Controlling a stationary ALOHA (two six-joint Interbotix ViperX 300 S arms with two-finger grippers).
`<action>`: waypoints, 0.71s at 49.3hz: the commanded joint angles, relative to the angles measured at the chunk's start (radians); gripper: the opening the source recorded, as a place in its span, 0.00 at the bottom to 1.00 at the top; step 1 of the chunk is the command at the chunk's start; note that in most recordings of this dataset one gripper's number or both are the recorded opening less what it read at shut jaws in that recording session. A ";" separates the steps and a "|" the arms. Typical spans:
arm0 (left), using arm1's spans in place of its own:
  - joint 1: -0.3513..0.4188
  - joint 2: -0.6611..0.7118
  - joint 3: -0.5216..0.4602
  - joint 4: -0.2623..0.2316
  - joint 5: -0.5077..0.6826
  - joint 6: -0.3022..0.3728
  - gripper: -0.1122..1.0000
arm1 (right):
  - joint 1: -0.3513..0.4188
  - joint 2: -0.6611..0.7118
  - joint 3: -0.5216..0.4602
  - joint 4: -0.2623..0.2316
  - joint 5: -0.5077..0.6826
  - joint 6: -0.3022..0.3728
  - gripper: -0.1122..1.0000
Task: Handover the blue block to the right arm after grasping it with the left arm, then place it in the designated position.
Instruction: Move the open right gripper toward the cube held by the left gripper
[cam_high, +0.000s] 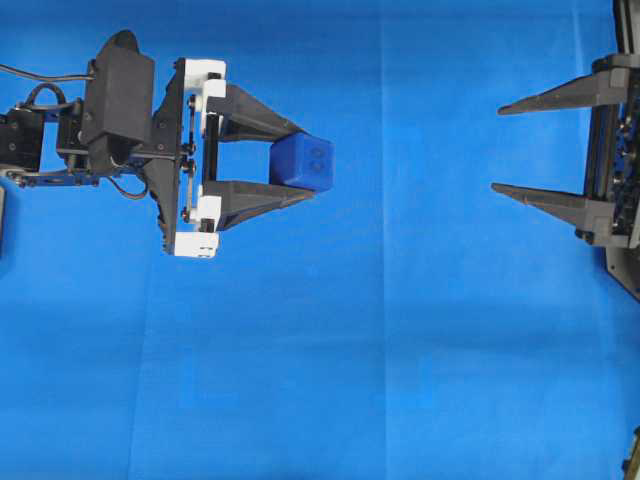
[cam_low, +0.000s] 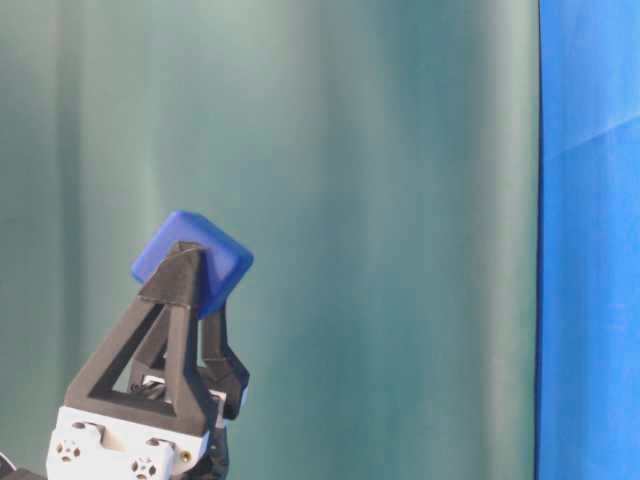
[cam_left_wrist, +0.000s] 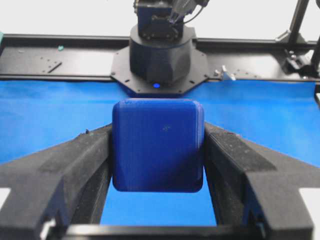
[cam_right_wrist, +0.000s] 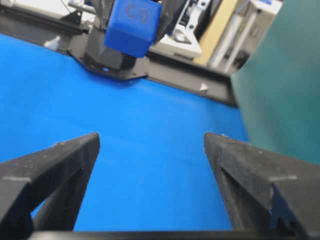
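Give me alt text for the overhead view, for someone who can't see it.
The left gripper, at left, holds the blue block between its fingertips above a blue cloth. The right gripper, at the right edge, faces it with jaws open and empty, a wide gap between them.

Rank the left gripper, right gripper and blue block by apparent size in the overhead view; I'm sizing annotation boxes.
1. left gripper, wholly in frame.
2. right gripper, cut off by the edge, so its rank against the left is unsure.
3. blue block, clearly smallest.

path: bare blue cloth (cam_high: 420, 300) between grippers | obstacles: none visible
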 joint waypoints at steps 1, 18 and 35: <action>0.002 -0.017 -0.011 -0.002 -0.014 -0.002 0.54 | -0.002 0.003 -0.031 -0.021 -0.009 -0.041 0.97; 0.002 -0.018 -0.006 -0.002 -0.014 -0.009 0.54 | -0.002 0.002 -0.048 -0.178 -0.012 -0.376 0.96; 0.002 -0.021 -0.003 -0.002 -0.014 -0.009 0.54 | -0.002 0.018 -0.043 -0.371 -0.014 -0.621 0.96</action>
